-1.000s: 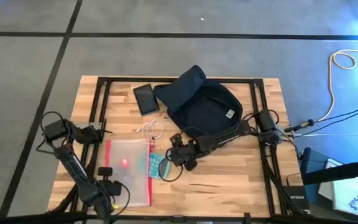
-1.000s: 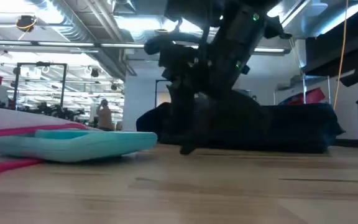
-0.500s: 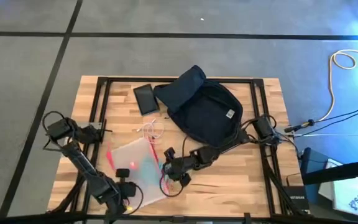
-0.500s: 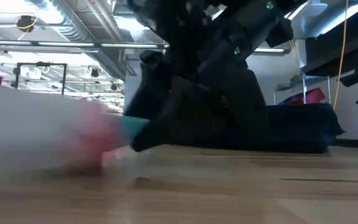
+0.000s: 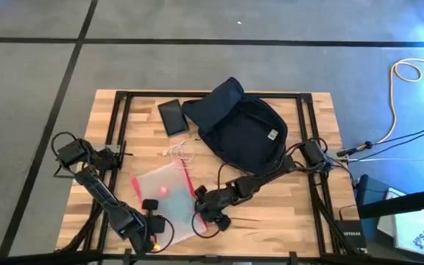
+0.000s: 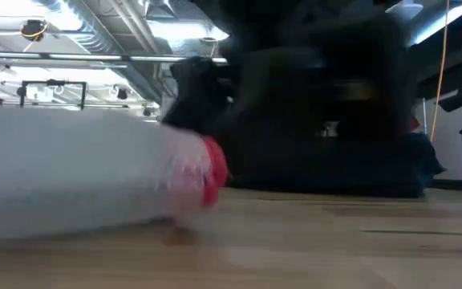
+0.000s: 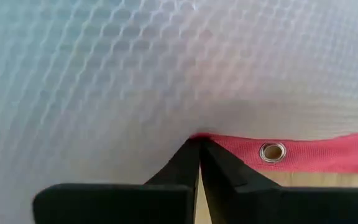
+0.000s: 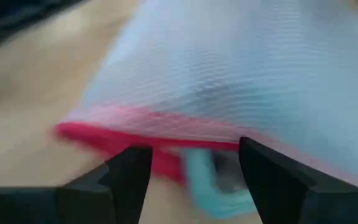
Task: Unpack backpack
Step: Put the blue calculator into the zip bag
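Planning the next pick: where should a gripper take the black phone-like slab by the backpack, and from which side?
Take the black slab across its two long edges, from straight above. It lies flat, those edges bare, though the backpack crowds one side; a guess only.

Large dark navy backpack, soft and slumped, lying flat on the worktop toward its far edge. Small white logo patch facing up; flap folded back toward the far side.
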`<state>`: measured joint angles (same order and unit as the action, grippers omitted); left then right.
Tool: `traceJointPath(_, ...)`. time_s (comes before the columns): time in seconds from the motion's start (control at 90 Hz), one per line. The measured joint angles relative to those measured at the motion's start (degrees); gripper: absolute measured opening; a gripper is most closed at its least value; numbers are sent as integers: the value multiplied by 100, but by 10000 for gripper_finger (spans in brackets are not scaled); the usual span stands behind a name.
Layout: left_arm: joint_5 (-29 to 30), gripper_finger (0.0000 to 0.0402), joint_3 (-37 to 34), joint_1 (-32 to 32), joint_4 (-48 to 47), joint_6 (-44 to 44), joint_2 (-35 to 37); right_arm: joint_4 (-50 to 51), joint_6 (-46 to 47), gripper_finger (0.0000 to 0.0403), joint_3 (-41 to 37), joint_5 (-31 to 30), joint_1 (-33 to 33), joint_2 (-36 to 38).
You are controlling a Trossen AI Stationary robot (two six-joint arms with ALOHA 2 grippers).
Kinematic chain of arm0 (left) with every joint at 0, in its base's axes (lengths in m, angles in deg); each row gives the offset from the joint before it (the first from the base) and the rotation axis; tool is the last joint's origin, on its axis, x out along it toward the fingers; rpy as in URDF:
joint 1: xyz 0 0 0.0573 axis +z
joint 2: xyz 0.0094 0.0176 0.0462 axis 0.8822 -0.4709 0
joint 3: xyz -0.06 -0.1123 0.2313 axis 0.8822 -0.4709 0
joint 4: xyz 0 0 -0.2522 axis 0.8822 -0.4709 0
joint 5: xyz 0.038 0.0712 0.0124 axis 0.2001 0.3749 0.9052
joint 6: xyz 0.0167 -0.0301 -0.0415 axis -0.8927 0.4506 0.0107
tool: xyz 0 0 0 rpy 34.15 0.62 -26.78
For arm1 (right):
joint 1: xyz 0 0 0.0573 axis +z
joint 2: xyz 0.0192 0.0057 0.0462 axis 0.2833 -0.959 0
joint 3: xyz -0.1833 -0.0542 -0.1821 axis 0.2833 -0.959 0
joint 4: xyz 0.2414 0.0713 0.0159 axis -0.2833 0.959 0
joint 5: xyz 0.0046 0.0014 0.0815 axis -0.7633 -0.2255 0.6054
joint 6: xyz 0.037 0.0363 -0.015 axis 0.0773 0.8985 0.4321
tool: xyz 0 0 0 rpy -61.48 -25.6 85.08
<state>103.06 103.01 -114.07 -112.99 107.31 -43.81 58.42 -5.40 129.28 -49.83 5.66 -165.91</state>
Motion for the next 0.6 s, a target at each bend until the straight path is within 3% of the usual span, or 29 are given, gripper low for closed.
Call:
traceJointPath(0.089,-1,0,0,-32,-9,40,0,144,-66,223,0,78,95,0)
traceJointPath(0.233,6,0,0,-90,-20,42,0,481,-373,223,4,-536,255,141)
traceJointPath(0.344,-5,0,0,-105,-27,114,0,346,-379,223,2,-612,278,422)
traceJointPath(0.6,-15,0,0,-142,-40,185,0,1385,472,220,-23,-1229,332,785)
